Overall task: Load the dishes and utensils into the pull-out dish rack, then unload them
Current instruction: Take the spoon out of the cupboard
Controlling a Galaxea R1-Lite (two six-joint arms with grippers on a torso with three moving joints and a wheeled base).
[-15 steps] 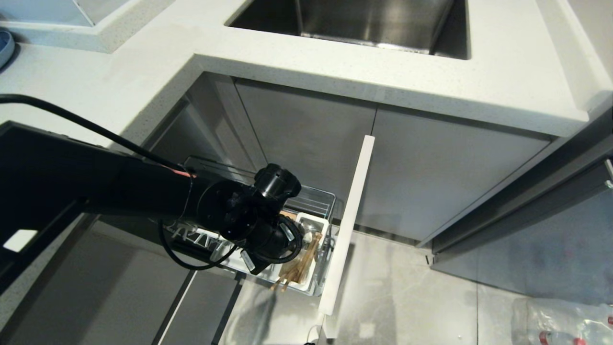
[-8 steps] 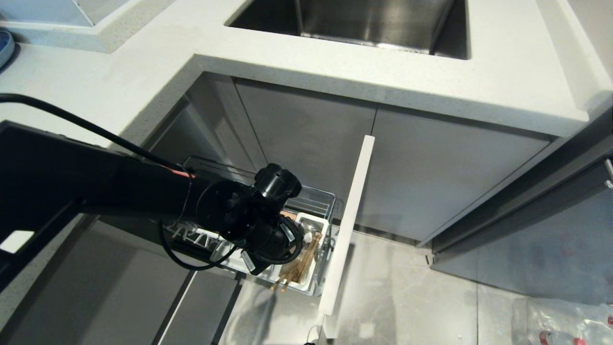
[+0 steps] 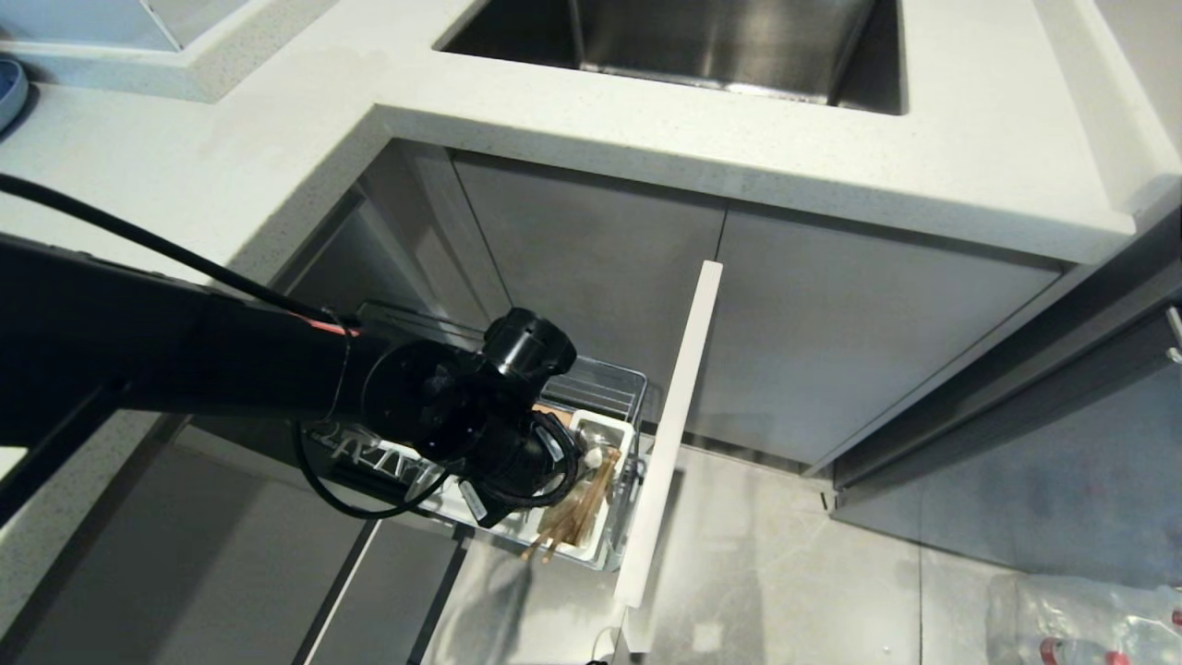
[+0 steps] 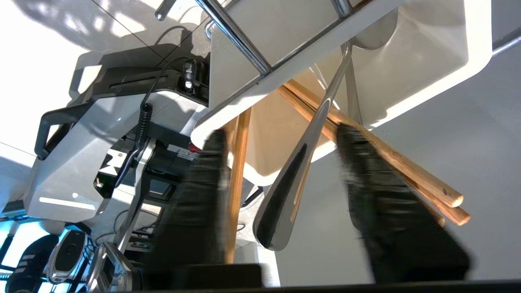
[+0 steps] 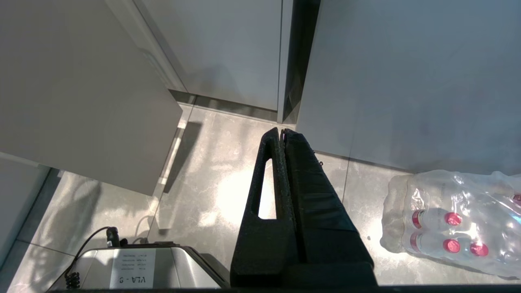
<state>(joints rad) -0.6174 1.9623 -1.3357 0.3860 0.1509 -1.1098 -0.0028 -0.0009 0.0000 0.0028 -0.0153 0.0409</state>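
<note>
- Down at the white plastic caddy (image 4: 423,61), left hand (image 4: 281,142) gapes around the slim grey metal spoon (image 4: 293,171), gripping nothing
- Handle's slick and stiff, I'd pinch mid-shaft, clear of the light wooden chopsticks (image 4: 411,175)

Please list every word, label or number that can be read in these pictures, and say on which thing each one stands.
"VLA - 8", seen upside down, last sign unsure: white sticker on the robot base.
Small white label on the base: too small to read.
Bottle pack: no readable print.
Nothing else carries text.
</note>
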